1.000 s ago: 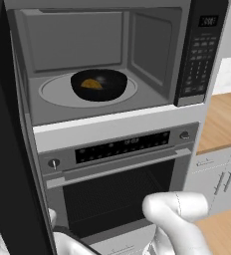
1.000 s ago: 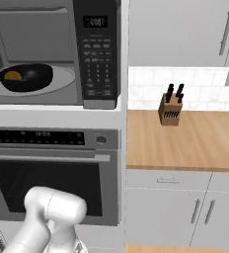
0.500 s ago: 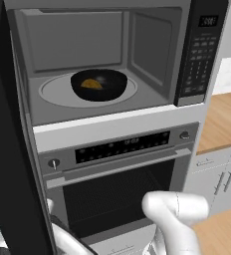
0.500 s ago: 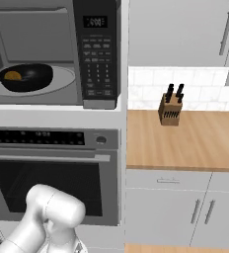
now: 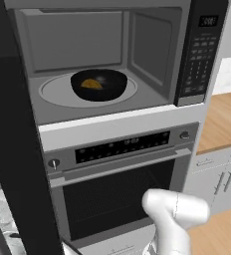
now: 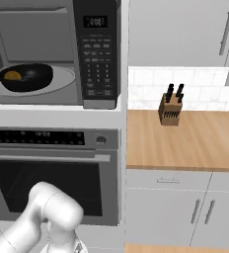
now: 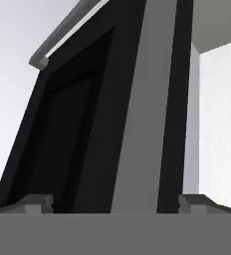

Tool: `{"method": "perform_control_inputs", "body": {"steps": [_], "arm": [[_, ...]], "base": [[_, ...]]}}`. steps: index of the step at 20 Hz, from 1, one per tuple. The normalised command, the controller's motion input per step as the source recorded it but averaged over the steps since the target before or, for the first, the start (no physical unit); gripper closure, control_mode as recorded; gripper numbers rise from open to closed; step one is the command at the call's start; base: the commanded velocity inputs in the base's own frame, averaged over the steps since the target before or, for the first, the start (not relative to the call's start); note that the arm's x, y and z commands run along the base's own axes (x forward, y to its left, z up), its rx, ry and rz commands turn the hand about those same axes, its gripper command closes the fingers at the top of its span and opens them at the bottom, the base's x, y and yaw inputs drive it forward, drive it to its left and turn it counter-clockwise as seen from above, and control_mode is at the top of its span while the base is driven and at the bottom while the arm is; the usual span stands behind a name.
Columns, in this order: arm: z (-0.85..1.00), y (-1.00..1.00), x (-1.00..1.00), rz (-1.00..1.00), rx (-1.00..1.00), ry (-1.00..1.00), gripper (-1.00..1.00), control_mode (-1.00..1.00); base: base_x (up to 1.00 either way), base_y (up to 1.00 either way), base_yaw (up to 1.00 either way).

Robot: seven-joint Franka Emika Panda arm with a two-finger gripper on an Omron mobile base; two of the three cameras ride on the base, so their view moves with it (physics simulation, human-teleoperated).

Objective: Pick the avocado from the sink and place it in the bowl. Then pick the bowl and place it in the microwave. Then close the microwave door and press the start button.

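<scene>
The shiny black round bowl [image 5: 98,84] with the small orange-brown avocado [image 5: 91,84] sits in the open steel microwave [image 5: 107,64], upper middle, so the wide-open, empty gripper [image 7: 115,204] must next push the dark glass door [image 5: 13,129] shut.

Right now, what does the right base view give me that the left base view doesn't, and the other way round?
Right base view alone: the knife block on the wooden counter, with white tile behind it. Left base view alone: the open microwave door, a dark slab down the left edge. Both: the open microwave with the avocado in the black bowl on the turntable, its keypad, the oven below, and the white arm low in front.
</scene>
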Motion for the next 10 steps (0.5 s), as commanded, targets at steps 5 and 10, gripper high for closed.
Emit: {"method": "perform_control_inputs", "body": {"steps": [5, 10], "arm": [[0.57, -0.97, -0.34, 0.06, 0.35, -0.06, -1.0, -1.0], [0.65, -0.98, -0.07, 0.04, 0.28, 0.02, -1.0, -1.0]], "base": [[0.0, 0.0, 0.0], [0.0, 0.0, 0.0]]}}
